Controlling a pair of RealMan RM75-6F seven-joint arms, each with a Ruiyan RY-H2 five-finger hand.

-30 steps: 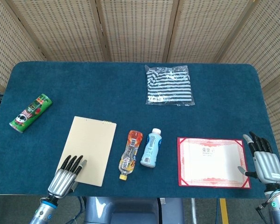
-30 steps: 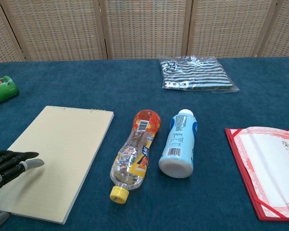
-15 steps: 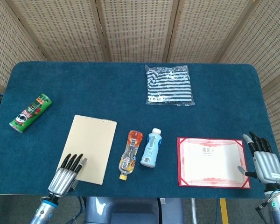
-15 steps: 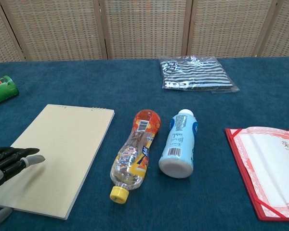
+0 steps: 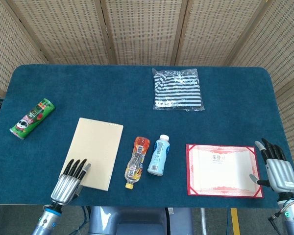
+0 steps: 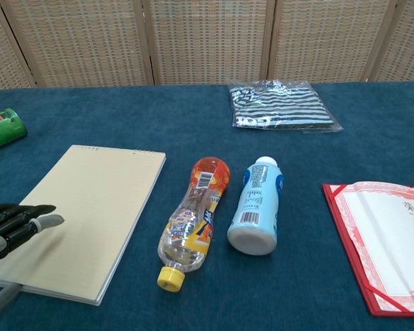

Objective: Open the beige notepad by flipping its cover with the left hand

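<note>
Head view, from left to right: a green snack can (image 5: pixel 32 118) lies at the left edge of the blue table (image 5: pixel 137 93). The left hand (image 5: pixel 70 180) sits at lower left, fingers (image 5: pixel 76 166) extended and slightly apart, holding nothing, their tips lying over the near left corner of the beige notepad (image 5: pixel 96 152); whether they press on it cannot be told. The notepad lies flat and closed at lower left of centre. Compared with a second ago it has slid and turned slightly toward the top of the frame, and the hand has moved forward a little with it. Right of it lie an orange-labelled bottle (image 5: pixel 136 162) and a white bottle (image 5: pixel 159 155), then a striped bagged garment (image 5: pixel 178 89) higher up, a red-bordered certificate (image 5: pixel 223 170), and the right hand (image 5: pixel 276 168) at lower right, open and empty, unmoved.
</note>
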